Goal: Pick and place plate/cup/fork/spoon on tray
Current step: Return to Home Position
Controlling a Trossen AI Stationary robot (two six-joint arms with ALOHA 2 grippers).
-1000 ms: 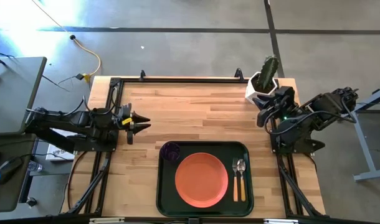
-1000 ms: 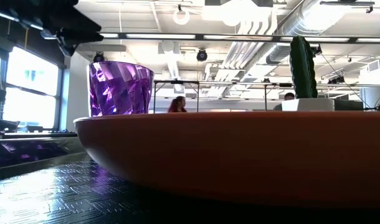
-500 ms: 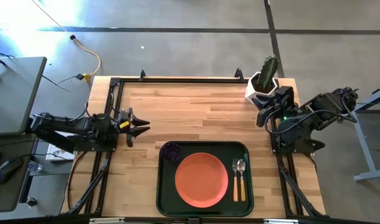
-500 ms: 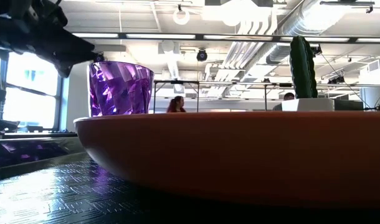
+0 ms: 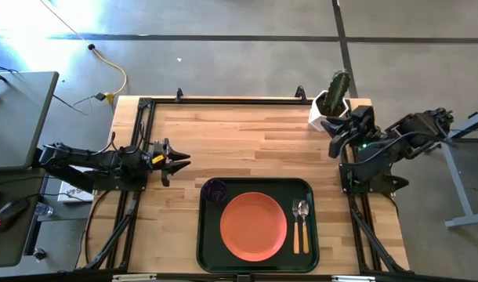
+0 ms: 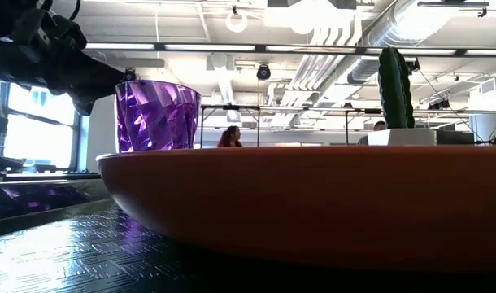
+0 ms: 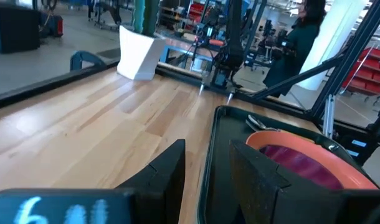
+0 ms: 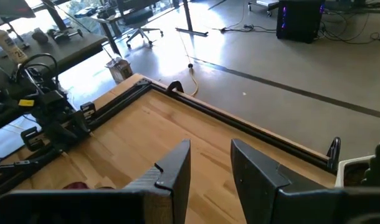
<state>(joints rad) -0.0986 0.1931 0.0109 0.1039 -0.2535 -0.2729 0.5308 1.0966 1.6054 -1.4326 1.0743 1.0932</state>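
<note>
The dark green tray (image 5: 208,235) lies at the table's near edge. On it rest the orange plate (image 5: 254,225) in the middle, the purple cup (image 5: 215,190) upright in its far left corner, and the fork (image 5: 295,229) and the spoon (image 5: 304,229) side by side to the plate's right. In the low view the cup (image 6: 157,114) stands behind the plate (image 6: 313,203). My left gripper (image 5: 180,160) is open and empty, left of the tray. My right gripper (image 5: 333,135) is open and empty at the far right, by the cactus pot.
A white angular pot with a cactus (image 5: 331,102) stands at the table's far right corner, close to my right gripper. Bare wood (image 5: 247,141) lies between the two arms, beyond the tray. A black frame rail (image 5: 223,99) runs along the far edge.
My left arm has sunk lower and stretched out flatter at the table's left edge, and its gripper has moved a little toward the near edge, still open. My right arm has hardly moved.
</note>
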